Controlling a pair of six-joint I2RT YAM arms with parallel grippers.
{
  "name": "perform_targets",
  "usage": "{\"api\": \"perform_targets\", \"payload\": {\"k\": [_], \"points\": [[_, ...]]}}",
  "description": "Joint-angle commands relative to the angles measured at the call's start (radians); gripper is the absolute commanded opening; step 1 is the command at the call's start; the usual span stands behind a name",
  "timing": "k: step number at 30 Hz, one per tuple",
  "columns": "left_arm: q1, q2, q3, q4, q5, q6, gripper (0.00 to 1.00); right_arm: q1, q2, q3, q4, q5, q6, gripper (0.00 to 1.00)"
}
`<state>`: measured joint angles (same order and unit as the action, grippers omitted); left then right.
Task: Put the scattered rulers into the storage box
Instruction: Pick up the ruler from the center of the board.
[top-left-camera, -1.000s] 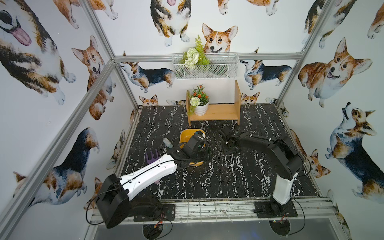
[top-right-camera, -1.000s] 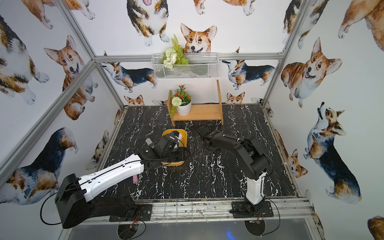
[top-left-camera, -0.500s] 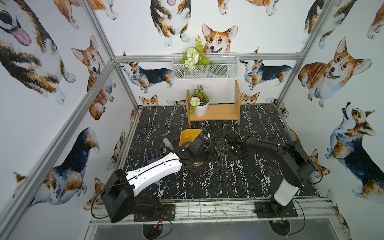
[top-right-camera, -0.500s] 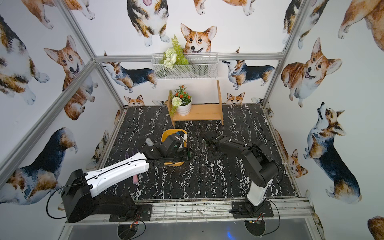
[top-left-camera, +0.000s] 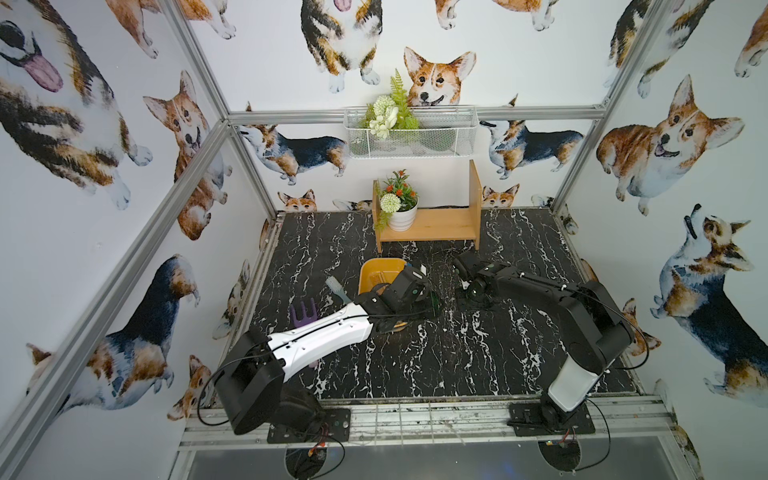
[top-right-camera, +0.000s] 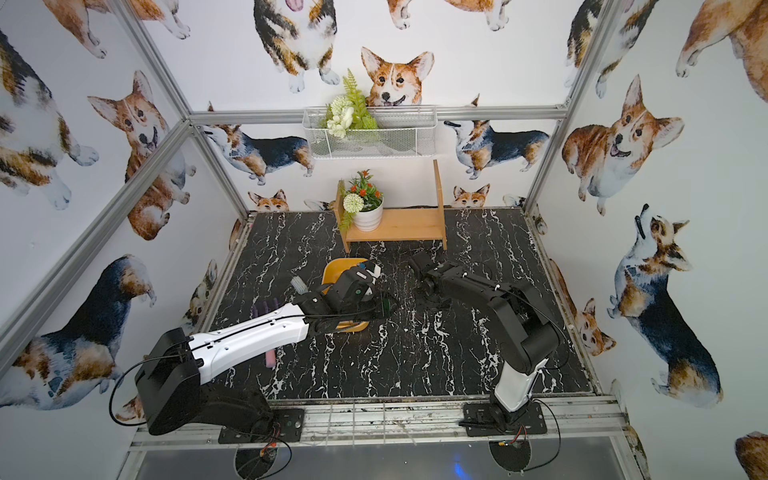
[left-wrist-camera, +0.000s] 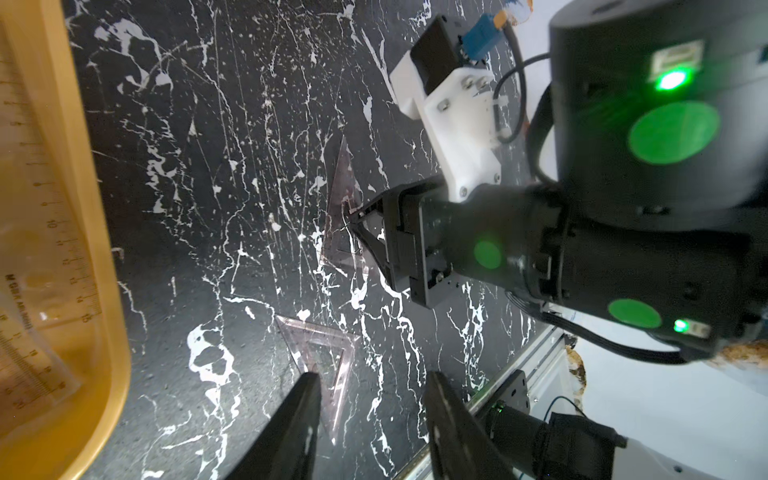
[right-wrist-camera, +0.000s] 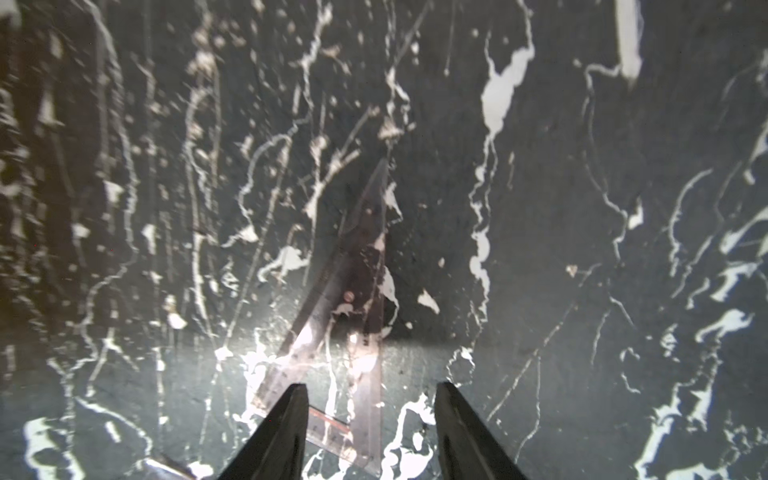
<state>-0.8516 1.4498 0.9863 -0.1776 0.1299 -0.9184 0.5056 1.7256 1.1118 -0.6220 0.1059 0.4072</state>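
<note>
Two grippers are open. The left gripper (left-wrist-camera: 370, 376) hangs over a clear plastic triangle ruler (left-wrist-camera: 316, 332); the right gripper (right-wrist-camera: 372, 386) over another triangle ruler (right-wrist-camera: 357, 291).

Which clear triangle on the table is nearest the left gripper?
The short, broad set square, right by the left gripper; the long, slim set square lies at the right gripper.

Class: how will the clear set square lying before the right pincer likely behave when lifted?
The set square lies thin and flat on the tabletop, so it may slide rather than lift. Being clear plastic, it is probably light and stiff. Its smooth faces could slip from the right pincer.
</note>
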Motion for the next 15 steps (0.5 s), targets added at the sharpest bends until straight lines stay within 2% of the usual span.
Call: {"api": "perform_targets", "payload": {"k": [1, 15], "points": [[-0.003, 0.012, -0.011, 0.069, 0.006, -0.031, 0.46, -0.018, 0.017, 0.016, -0.024, -0.031, -0.029, 0.49], [-0.032, 0.067, -0.020, 0.119, 0.006, -0.062, 0.46, -0.019, 0.049, 0.009, -0.023, -0.061, -0.042, 0.40]]}}
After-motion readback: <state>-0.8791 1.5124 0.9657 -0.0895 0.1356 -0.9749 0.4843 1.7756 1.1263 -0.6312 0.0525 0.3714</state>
